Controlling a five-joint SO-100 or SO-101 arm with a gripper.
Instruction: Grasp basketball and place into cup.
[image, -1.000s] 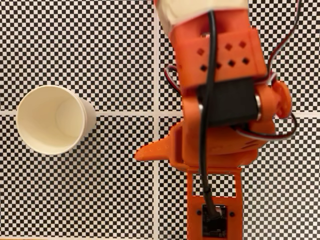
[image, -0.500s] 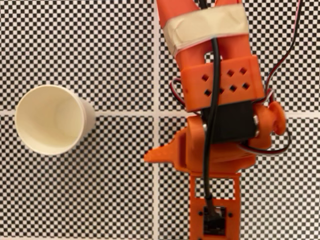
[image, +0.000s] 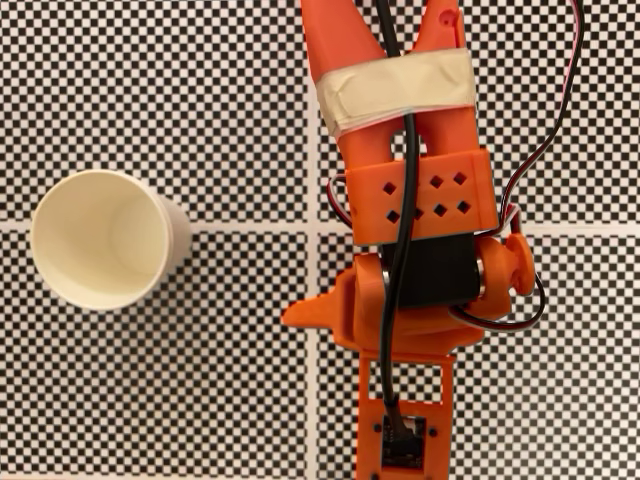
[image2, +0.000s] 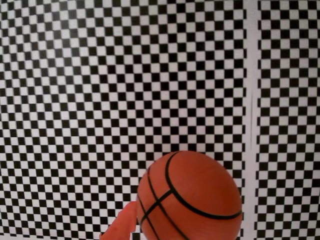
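Note:
The basketball (image2: 189, 199), orange-brown with black seams, fills the bottom centre of the wrist view on the checkered surface. One orange fingertip (image2: 120, 226) shows just left of it, close to or touching its side. The other finger is out of frame. In the fixed view the ball is hidden under the orange arm, and my gripper (image: 335, 318) looks open, with one pointed jaw sticking out to the left. The cream-white cup (image: 100, 238) stands upright and empty at the left, well apart from the arm.
A black-and-white checkered mat (image: 200, 100) with white dividing lines covers the table. Black and red cables (image: 400, 200) run along the arm. Bare mat lies between the cup and the arm.
The arm has shrunk in the fixed view and shifted slightly left, moving away from the camera toward the table. The cup has not moved.

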